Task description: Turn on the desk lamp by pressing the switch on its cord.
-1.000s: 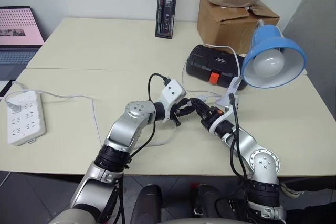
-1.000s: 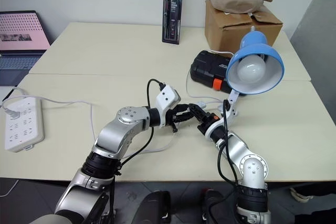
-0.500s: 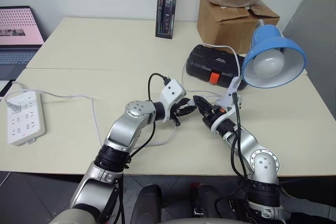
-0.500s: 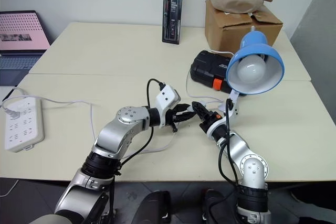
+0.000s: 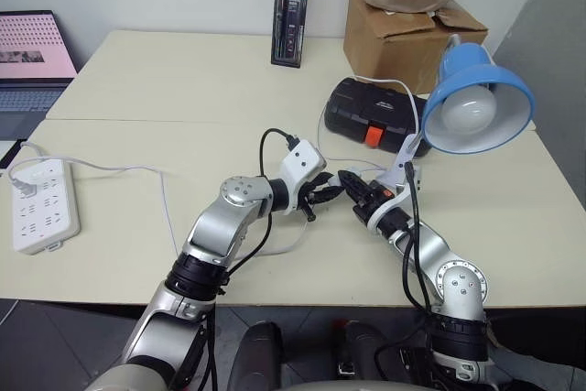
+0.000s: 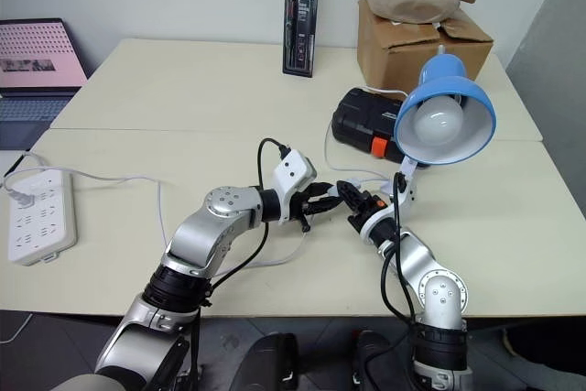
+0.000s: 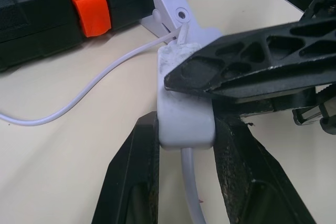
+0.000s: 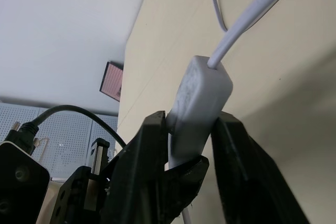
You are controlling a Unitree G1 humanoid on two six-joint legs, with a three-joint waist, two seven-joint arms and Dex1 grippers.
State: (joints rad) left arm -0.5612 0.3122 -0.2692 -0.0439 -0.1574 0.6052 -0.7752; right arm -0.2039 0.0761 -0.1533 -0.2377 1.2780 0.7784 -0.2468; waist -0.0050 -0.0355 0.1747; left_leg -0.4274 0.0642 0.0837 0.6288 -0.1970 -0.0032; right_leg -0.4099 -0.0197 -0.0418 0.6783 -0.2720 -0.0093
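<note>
My two grippers meet over the near middle of the table. My left gripper is clamped on the switch, one black finger pressed to each of its long sides, so the small white block sits held up off the table between them. My right gripper comes in from the other side and is clenched on the same switch, its fingers lying across the block's upper face and pinching it.

The cord leaves the switch at both ends: one run drops down between my left fingers, the other curves away across the tabletop toward the white clip base. Just beyond my right arm stands the desk lamp, its blue shade tilted toward me with the round white bulb showing; the bulb looks unlit. Behind the lamp's base lies a black case with an orange latch.

Off to my left, near the table's edge, rests a white power strip. At the far side stand a cardboard box with a tan cap on top and a tall dark package against the wall.
</note>
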